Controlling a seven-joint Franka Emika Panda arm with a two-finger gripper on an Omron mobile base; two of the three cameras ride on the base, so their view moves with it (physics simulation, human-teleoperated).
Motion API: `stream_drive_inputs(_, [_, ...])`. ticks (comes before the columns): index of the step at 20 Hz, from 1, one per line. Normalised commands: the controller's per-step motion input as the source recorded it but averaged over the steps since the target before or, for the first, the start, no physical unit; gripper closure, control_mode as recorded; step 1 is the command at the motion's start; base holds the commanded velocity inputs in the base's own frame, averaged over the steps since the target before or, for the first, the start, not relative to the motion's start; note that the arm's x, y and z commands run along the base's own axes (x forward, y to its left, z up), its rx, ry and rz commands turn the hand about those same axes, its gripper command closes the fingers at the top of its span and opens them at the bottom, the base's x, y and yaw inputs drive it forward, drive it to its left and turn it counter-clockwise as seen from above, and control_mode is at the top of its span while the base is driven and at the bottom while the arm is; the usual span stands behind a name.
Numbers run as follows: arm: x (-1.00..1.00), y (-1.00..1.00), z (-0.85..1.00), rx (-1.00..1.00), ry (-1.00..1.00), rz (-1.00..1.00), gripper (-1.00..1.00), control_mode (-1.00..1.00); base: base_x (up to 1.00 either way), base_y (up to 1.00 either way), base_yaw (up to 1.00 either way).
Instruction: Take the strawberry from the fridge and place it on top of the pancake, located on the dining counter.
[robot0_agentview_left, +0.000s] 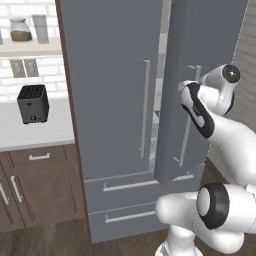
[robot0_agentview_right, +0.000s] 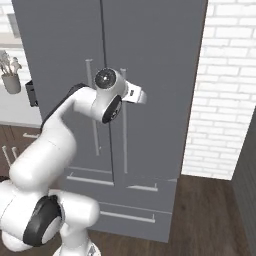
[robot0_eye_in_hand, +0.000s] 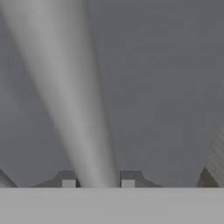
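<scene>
The tall grey fridge (robot0_agentview_left: 110, 100) stands right in front of me. Its right door (robot0_agentview_left: 205, 45) is ajar, and a thin strip of pale interior (robot0_agentview_left: 162, 75) shows in the gap. My gripper (robot0_eye_in_hand: 98, 180) is shut on that door's long silver handle (robot0_eye_in_hand: 70, 87), and the bar runs up between the two fingertips. From the left base view the hand (robot0_agentview_left: 186, 86) meets the handle (robot0_agentview_left: 187, 135) near its upper end. The right base view has the hand (robot0_agentview_right: 132, 94) at the same bar (robot0_agentview_right: 124, 145). The strawberry is hidden inside the fridge. The pancake and the dining counter are out of view.
A black toaster (robot0_agentview_left: 33, 103) sits on a white counter (robot0_agentview_left: 45, 132) left of the fridge, above brown cabinets (robot0_agentview_left: 40, 185). A white brick wall (robot0_agentview_right: 225, 100) stands close on the fridge's right. Two lower drawers (robot0_agentview_left: 125, 200) sit below the doors, over wooden floor (robot0_agentview_right: 210, 215).
</scene>
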Motion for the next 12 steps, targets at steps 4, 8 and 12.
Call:
stream_drive_inputs(4, [-1.00, -1.00, 0.02, 0.22, 0.07, 0.00, 1.00, -1.00, 0.00, 0.00, 0.00])
stream_drive_inputs(8, [-1.00, -1.00, 0.10, 0.23, 0.06, 0.00, 1.00, -1.00, 0.00, 0.00, 0.00])
stream_drive_inputs(12, [-1.00, -0.91, 0.38, 0.13, 0.16, -0.02, 1.00, -1.00, 0.00, 0.00, 0.00])
